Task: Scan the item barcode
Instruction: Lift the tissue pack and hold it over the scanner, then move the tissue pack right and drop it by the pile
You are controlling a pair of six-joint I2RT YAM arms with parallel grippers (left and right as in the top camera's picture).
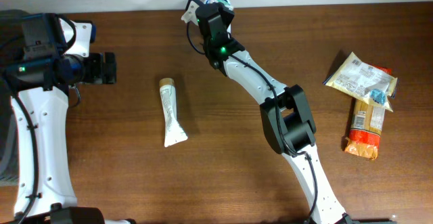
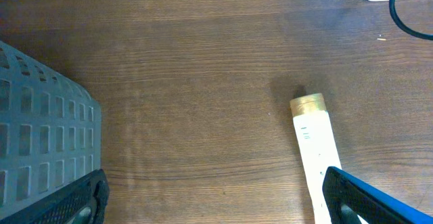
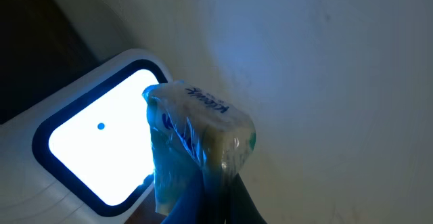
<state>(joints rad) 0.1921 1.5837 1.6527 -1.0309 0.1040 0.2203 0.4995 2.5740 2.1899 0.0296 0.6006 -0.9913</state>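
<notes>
Fingers (image 3: 226, 207) first: had those of right gripper (image 3: 206, 204) pinched shut on wrapped packet (image 3: 196, 132), just in front of scanner window (image 3: 88, 149). Needed barcode squared to glass, held steady. Had left gripper (image 1: 110, 69) spread wide, empty.

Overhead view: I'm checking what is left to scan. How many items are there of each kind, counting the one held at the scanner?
White tube: 1
Cream pouch: 1
Long orange packet: 1
Clear-wrapped pack in the right gripper: 1
Total: 4
</notes>
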